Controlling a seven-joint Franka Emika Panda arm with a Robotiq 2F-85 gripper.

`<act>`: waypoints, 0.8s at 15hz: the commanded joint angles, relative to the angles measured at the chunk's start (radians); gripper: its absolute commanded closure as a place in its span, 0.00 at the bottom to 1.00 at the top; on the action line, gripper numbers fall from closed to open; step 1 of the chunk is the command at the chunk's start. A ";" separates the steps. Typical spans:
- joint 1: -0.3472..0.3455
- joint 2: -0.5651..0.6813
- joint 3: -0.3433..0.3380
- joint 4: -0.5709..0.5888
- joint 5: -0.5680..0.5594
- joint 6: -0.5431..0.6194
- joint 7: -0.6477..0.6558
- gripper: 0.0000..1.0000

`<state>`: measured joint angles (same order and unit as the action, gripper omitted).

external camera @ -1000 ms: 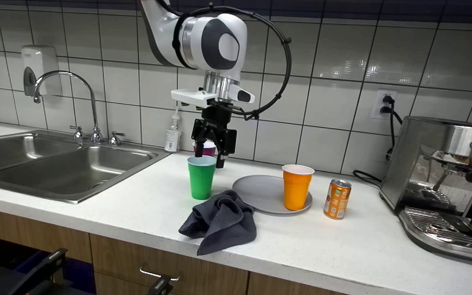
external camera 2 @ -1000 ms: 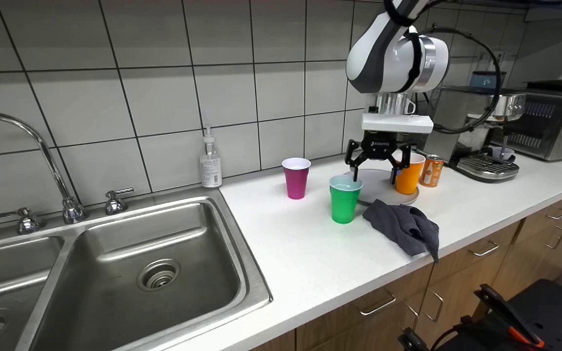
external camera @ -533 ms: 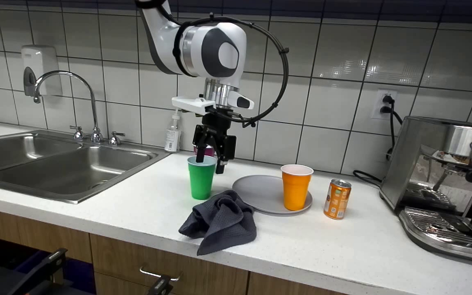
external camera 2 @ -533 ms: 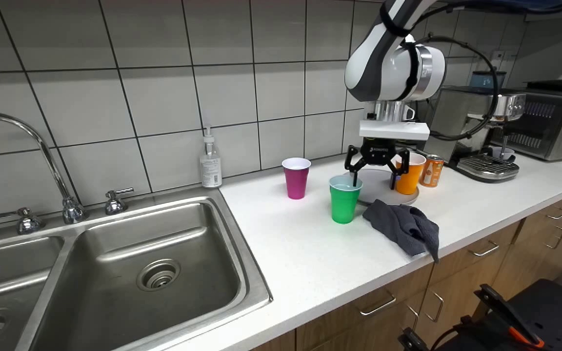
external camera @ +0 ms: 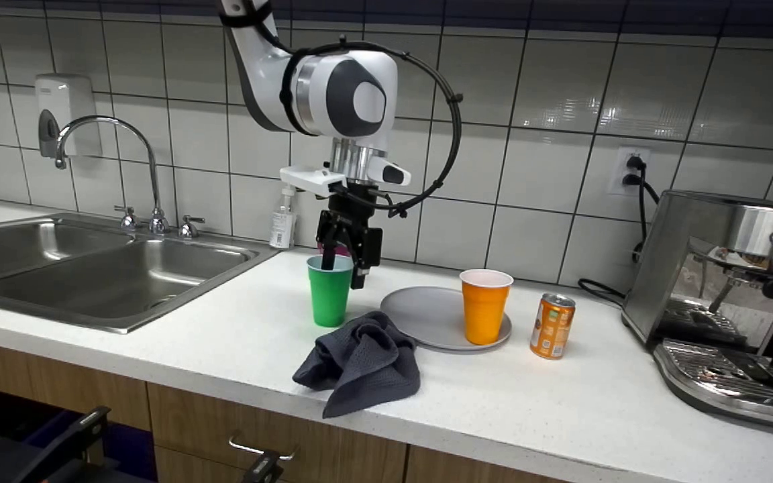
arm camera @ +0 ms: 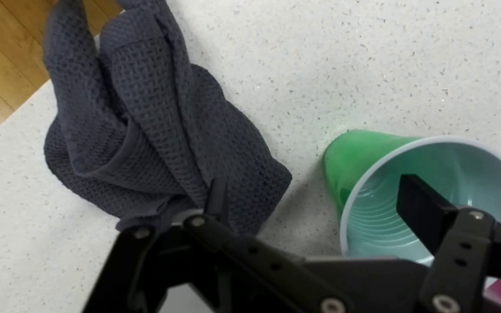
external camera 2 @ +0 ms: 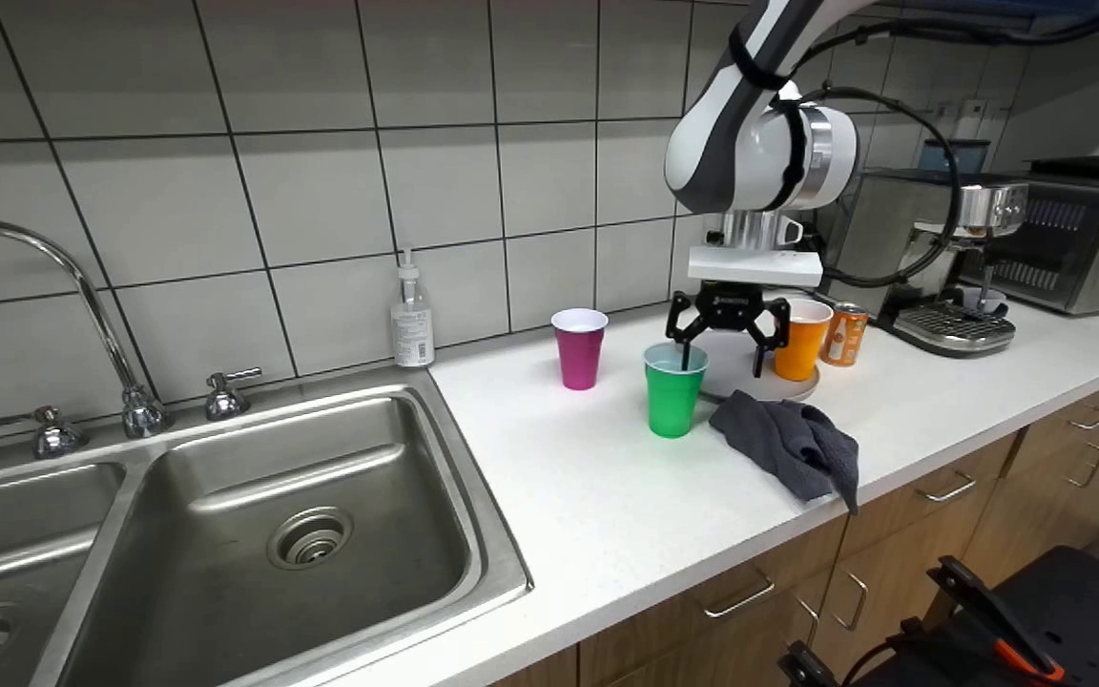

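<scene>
Gripper [external camera 2: 722,368], jaws spread wide astride wall of green cup [external camera 2: 673,405]; one finger [arm camera: 426,213] in its mouth, other finger outside, above counter [external camera 2: 559,501]; contact w/ cup wall hard to judge, wrist view; cup upright, betw. magenta cup [external camera 2: 579,357] & cloth [external camera: 363,369], crumpled nr counter edge; orange cup [external camera: 486,308] on plate [external camera: 423,312], both ext. views; can [external camera: 553,327] just beside.

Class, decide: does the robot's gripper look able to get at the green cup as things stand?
Probably yes: the gripper stands open, one finger seemingly inside the green cup, the other outside. The towel lies beside the cup, not in the way.
</scene>
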<state>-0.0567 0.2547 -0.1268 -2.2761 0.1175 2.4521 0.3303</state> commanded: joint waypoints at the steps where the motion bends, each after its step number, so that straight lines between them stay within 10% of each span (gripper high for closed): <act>1: 0.012 0.019 -0.002 0.020 -0.010 0.012 0.047 0.00; 3: 0.013 0.026 -0.003 0.022 -0.007 0.018 0.056 0.04; 4: 0.013 0.028 -0.003 0.023 -0.006 0.021 0.058 0.26; 12: 0.012 0.026 -0.005 0.026 -0.005 0.025 0.068 0.78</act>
<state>-0.0503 0.2776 -0.1276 -2.2627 0.1176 2.4722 0.3727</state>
